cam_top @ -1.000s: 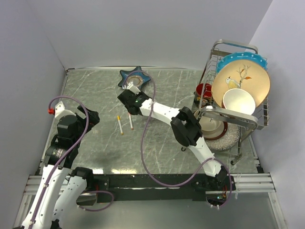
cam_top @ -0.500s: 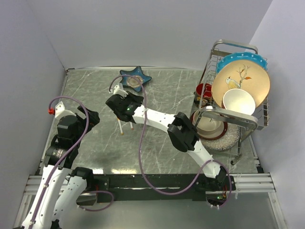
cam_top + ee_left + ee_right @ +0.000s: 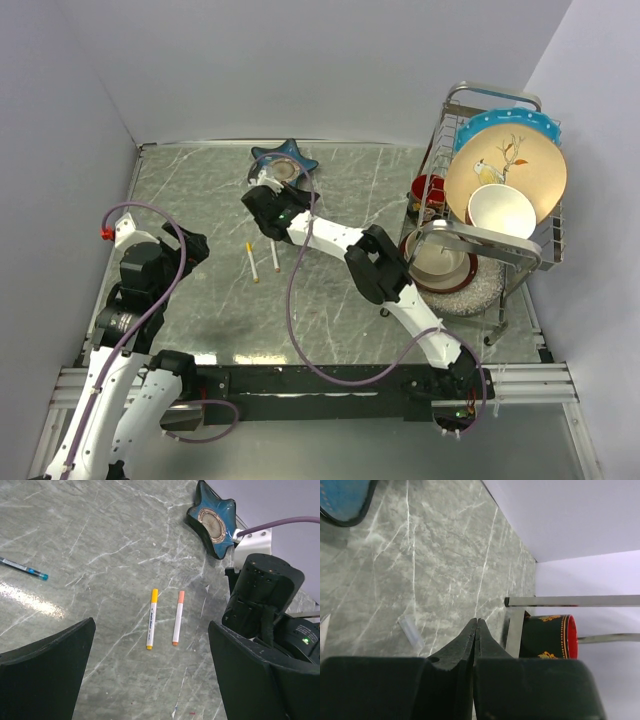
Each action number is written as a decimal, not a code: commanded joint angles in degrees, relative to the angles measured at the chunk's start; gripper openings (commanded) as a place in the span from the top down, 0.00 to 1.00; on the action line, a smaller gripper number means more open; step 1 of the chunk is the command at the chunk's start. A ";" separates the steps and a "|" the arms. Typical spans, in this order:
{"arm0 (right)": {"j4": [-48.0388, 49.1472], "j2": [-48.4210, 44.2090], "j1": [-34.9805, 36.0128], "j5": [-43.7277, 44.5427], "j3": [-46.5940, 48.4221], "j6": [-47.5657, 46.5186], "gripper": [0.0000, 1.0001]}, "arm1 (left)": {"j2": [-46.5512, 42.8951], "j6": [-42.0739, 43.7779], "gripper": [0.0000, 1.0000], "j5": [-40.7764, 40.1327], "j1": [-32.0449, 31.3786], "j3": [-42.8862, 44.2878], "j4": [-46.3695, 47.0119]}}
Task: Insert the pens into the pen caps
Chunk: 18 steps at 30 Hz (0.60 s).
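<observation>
Although the task calls for pens to go into caps, each of the two thin white plastic stick pens already shows a coloured tube at its far end. The yellow-ended pen [image 3: 151,622] carries a short yellow cap [image 3: 155,595], and the orange-ended pen [image 3: 177,617] a short orange cap [image 3: 181,597]. Whether these are fully seated or only butted against the barrels cannot be told. Both pens lie flat on the grey marble-patterned worktop [image 3: 200,190], left of its centre and about midway between the near and far edges. They are side by side, nearly parallel, close but not touching.

Handling, as judged: light, stiff, smooth round barrels, liable to roll or skid on the hard surface. They sit low, so fingers must close at worktop level. Mid-barrel, across the width, is the sound hold; the caps leave little margin for a pinch. A finger set into the narrow gap between the pens may knock the neighbour.

The left gripper [image 3: 151,630] stands left of the pens, aimed at them, fingers spread wide and empty. The right gripper [image 3: 476,622] sits just beyond the pens toward the far edge, fingers pressed together on nothing.

Surroundings:
- A blue star-shaped ceramic dish [image 3: 285,162] lies by the far edge.
- A metal dish rack [image 3: 500,252] with a red-and-black mug [image 3: 547,635] stands at the right edge, well apart.
- A thin blue-tipped pen [image 3: 25,569] lies toward the left edge.
- A small clear tube [image 3: 411,630] lies near the right gripper.
- The right arm's purple cable [image 3: 280,523] loops down beside the pens and is the likeliest obstruction.
</observation>
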 commanded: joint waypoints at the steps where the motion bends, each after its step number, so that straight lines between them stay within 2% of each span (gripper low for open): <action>1: 2.69 0.53 -0.99 -0.50 -0.01 -1.47 1.00 | -0.39 1.21 0.01 1.26 -0.07 -0.12 2.67; 18: -9.35 2.99 -3.10 -6.13 0.25 8.90 1.00 | -0.04 1.47 0.01 1.70 -0.07 -0.20 2.84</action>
